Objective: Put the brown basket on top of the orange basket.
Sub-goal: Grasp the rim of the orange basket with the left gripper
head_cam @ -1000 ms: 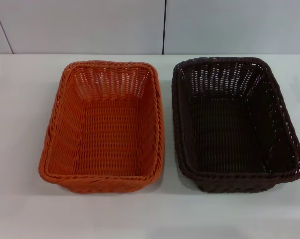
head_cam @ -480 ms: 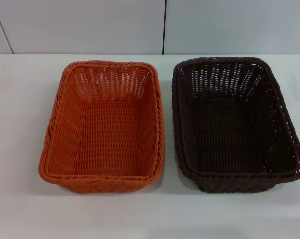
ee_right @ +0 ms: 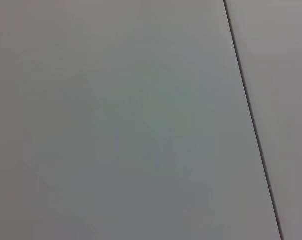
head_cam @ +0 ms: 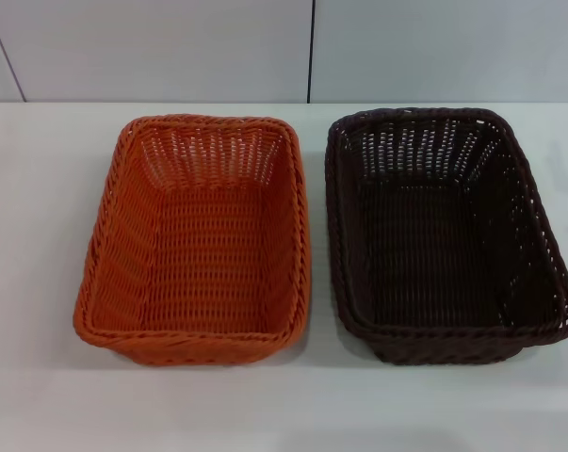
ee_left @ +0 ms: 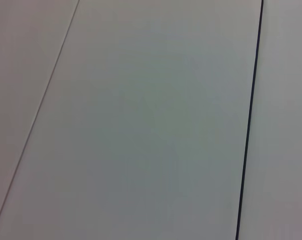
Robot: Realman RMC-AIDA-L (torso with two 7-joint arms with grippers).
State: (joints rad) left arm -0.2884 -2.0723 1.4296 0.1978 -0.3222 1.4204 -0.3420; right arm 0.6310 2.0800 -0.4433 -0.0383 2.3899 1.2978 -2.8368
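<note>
Two woven baskets are seen side by side on a plain white worktop point(head_cam: 39, 235). The orange basket point(head_cam: 199, 240) is taken as the landmark: it is set upright, mouth up, its braided rim and openwork sides fully shown. The brown basket point(head_cam: 444, 235) is placed just beside it, on the robot's right of it, also upright and mouth up. The two rims are separated by a narrow strip of bare surface, so the baskets are close but apart; the brown basket is not stacked on the orange one. The brown basket is turned slightly against the orange one, its near end swung a little further away.

Behind the orange basket the worktop is met by a pale panelled wall point(head_cam: 170, 47), divided by a dark vertical seam point(head_cam: 311, 47) and a thinner slanted line further to the robot's left.

Neither gripper is shown in the head view. In both wrist views only pale flat panels crossed by thin dark seams are seen, probably that same wall. The state of the fingers cannot be told for either arm.
</note>
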